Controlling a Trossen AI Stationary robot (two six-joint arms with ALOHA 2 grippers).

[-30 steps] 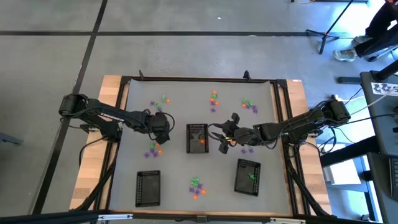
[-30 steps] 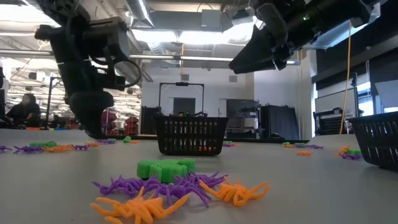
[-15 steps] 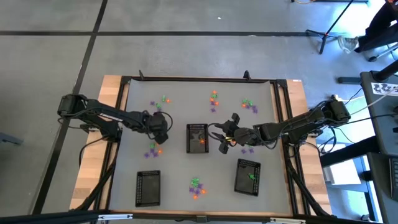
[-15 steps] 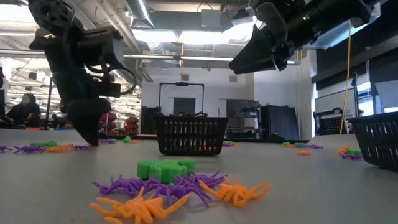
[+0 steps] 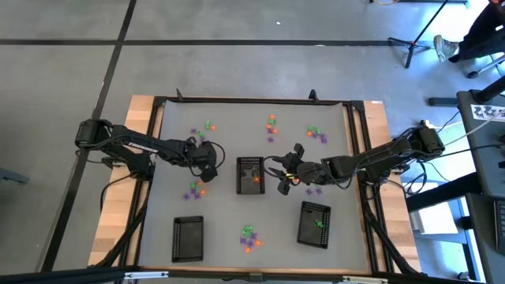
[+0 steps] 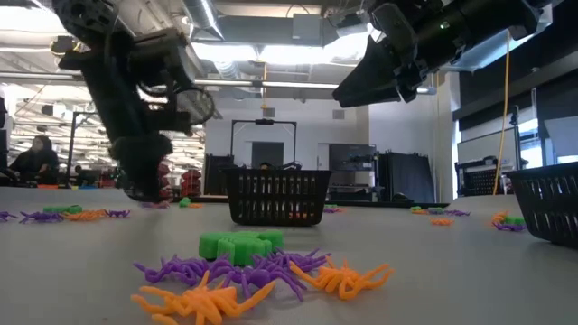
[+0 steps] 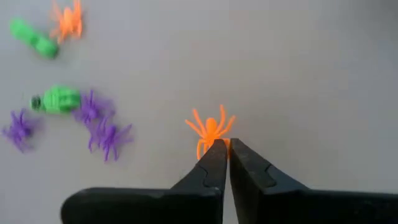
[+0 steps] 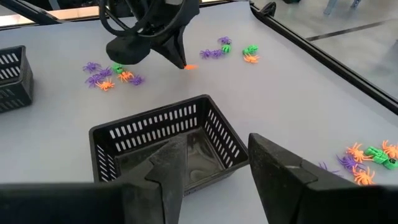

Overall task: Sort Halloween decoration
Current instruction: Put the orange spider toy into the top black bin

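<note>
Left wrist view: left gripper (image 7: 225,149) pinches orange spider (image 7: 210,129).

Two dark jointed arms, black tapered fingers (image 7: 211,168) (matte), looping black cables

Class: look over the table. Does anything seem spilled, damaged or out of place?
Nothing stands out. The trinkets lie in loose clusters waiting to be sorted, the trays stand level, and the left gripper is shut on an orange spider.

left pincer (image 5: 208,169) left of centre tray (image 5: 250,174), right pincer (image 5: 286,175) right.
</note>
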